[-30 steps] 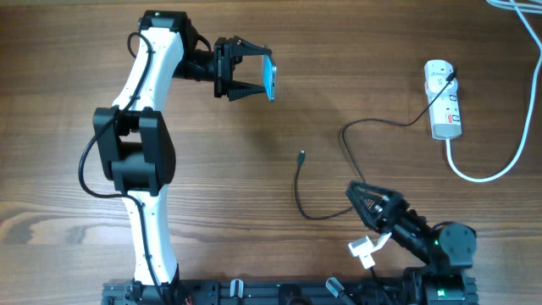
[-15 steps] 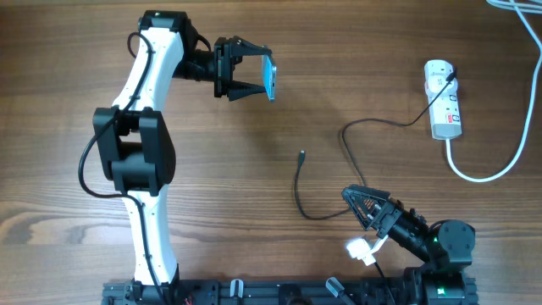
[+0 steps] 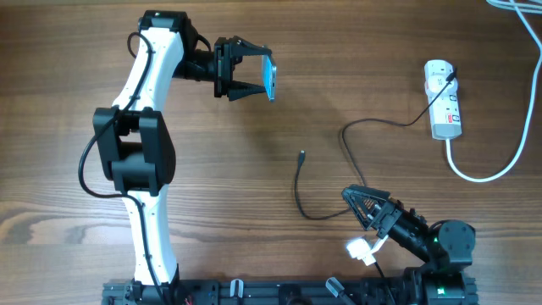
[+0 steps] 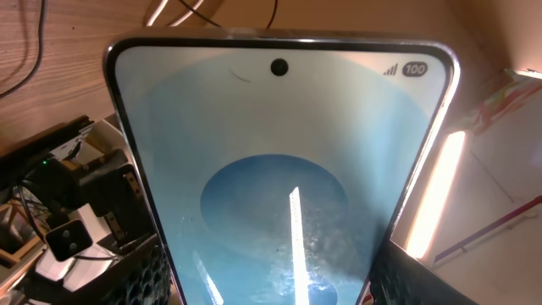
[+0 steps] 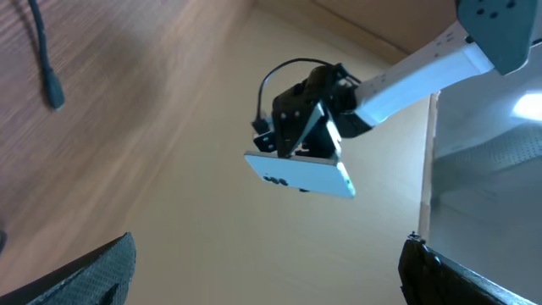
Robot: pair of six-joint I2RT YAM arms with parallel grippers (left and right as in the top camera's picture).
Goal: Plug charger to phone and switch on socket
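Phone (image 3: 269, 78) held up over a bare stretch of brown wood-grain table (image 3: 212, 186).
The left gripper (image 3: 254, 69) is clamped on the phone's edges at the far left-centre, screen lit cyan; a pale wall and a bright light strip show behind it. The charger (image 3: 297, 188) lies loose mid-table, its far end at the socket (image 3: 443, 110) by the far right edge, beside a looping white cord (image 3: 476, 179). The right gripper (image 3: 360, 202) hangs near the front edge, fingers apart, holding nothing.
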